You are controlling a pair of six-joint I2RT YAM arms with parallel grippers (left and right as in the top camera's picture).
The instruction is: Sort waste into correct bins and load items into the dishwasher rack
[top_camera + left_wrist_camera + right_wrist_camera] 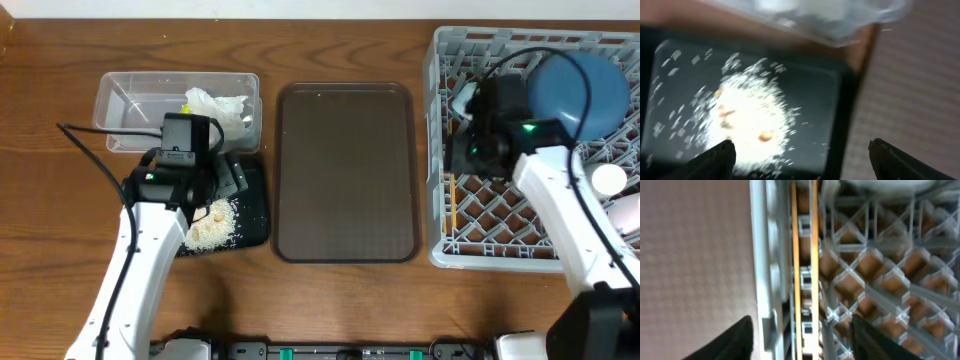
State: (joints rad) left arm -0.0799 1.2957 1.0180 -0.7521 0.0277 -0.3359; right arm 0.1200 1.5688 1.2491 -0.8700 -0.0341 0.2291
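The grey dishwasher rack (440,150) stands at the right. In it are the dark blue plate (585,90), a white cup (608,180) and the wooden chopsticks (452,205) along its left wall. My right gripper (470,150) hovers open and empty over the chopsticks (795,255) and the rack wall (762,255); its jaws (802,340) straddle them. The clear tub (120,100) holds white tissue (215,105) and a yellow-green wrapper (186,108). My left gripper (215,185) is open and empty above the black tray (255,215) with rice scraps (212,228). The rice (750,120) lies ahead of the left jaws (802,155).
The brown serving tray (345,170) lies between the black tray and the rack; it shows at the edge of both wrist views (920,100) (690,255). A pale bowl (630,215) sits at the rack's right edge. The clear tub (840,20) borders the black tray (840,100).
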